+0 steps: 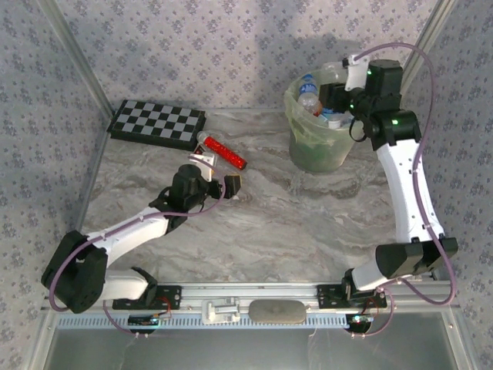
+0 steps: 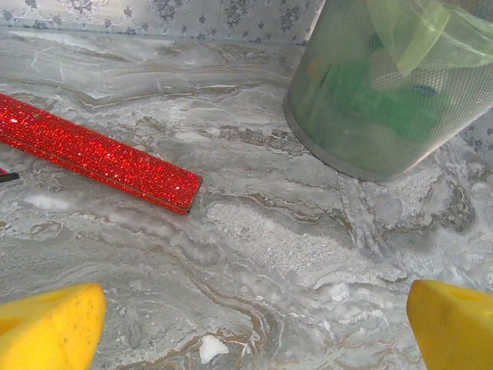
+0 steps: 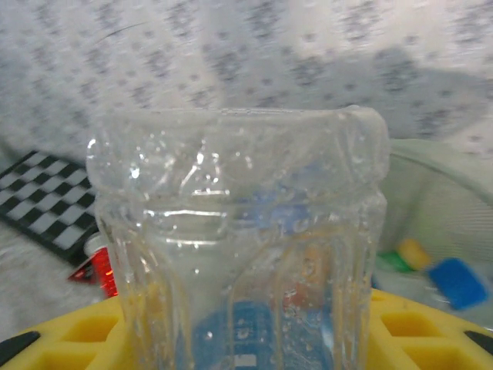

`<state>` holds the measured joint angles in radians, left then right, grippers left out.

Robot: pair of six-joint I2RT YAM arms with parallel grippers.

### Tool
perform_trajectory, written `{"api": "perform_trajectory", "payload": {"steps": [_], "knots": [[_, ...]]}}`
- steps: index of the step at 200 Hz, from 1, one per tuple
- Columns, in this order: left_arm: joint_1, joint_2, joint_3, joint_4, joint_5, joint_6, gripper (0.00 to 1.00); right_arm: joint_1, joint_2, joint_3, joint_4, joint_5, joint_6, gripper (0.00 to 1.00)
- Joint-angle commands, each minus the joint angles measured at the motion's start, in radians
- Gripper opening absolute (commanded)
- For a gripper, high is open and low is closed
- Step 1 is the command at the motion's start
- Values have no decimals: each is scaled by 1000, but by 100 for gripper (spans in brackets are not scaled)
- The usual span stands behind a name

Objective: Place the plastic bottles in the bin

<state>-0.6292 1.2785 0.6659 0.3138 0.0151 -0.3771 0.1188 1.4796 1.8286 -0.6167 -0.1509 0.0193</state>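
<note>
Gripping clear bottle (image 3: pixel 239 231), right hand (image 3: pixel 246 339) over bin (image 1: pixel 317 150)

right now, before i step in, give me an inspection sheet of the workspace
surface: grey marbled table top, dry by the look of it
job's things: pale green bin at far right, bottles piled inside; one clear bottle held over it
clutter: red glitter stick lying flat; checkerboard at far left
end effectors: left end effector open, low over bare table near the stick; right end effector shut on the clear bottle above the bin
cables: purple cables loop along both arms, no snag seen
surroundings: patterned walls; metal rail at the near edge
</note>
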Motion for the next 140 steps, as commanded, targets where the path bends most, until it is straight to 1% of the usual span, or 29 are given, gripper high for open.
{"api": "perform_trajectory", "payload": {"steps": [1,24,66,102,121,140], "knots": [[-4,8,37,-2,14,21,100,-56,-17,-35,102,97,28,51],[-9,14,41,-9,13,18,100,-114,39,11,106,63,61,51],[-13,11,42,-29,-6,12,100,-120,156,75,99,54,106,51],[-13,7,42,-61,-19,18,100,-111,243,112,113,-73,206,51],[-13,10,43,-62,-25,17,100,-101,289,131,121,-161,263,51],[-13,13,44,-63,-27,14,100,-86,320,140,113,-171,289,51]]}}
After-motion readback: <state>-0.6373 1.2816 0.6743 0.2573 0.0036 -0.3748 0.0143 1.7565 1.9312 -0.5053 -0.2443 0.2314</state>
